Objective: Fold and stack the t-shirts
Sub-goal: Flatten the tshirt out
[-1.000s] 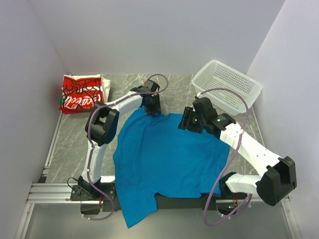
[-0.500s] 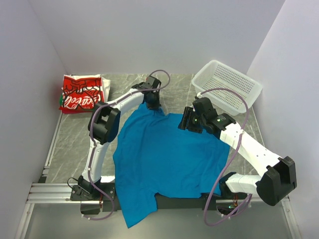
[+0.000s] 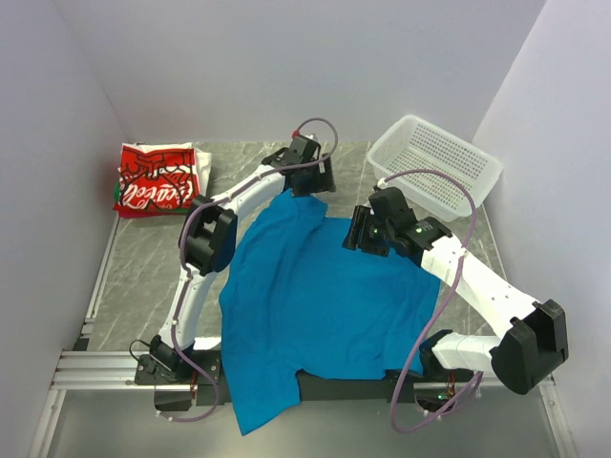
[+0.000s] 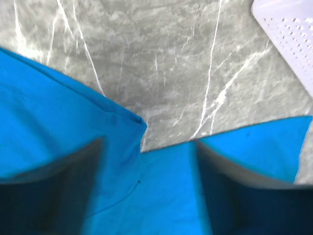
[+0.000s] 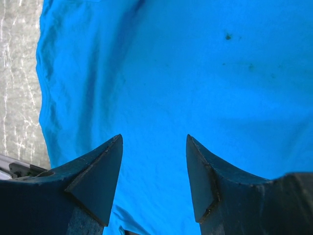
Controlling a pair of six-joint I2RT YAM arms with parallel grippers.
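The bright-blue t-shirt (image 3: 315, 296) lies spread over the middle of the table, its near hem hanging over the front edge. My left gripper (image 3: 309, 184) is at the shirt's far edge. In the left wrist view its jaws (image 4: 147, 143) stand apart and blurred, with blue cloth (image 4: 49, 127) lying between and under them. My right gripper (image 3: 355, 235) hovers over the shirt's far right part, and in the right wrist view it (image 5: 154, 137) is open with only blue cloth (image 5: 195, 73) below. The folded red-and-white t-shirt (image 3: 153, 179) sits at the far left.
A white perforated basket (image 3: 434, 162) stands at the far right corner; its rim (image 4: 293, 29) shows in the left wrist view. Grey marble table (image 4: 171, 58) lies bare beyond the shirt's far edge. Walls close in on both sides.
My left gripper moved away and to the right, drawing the blue shirt's far edge with it, and its jaws now stand apart. The right arm has stayed still.
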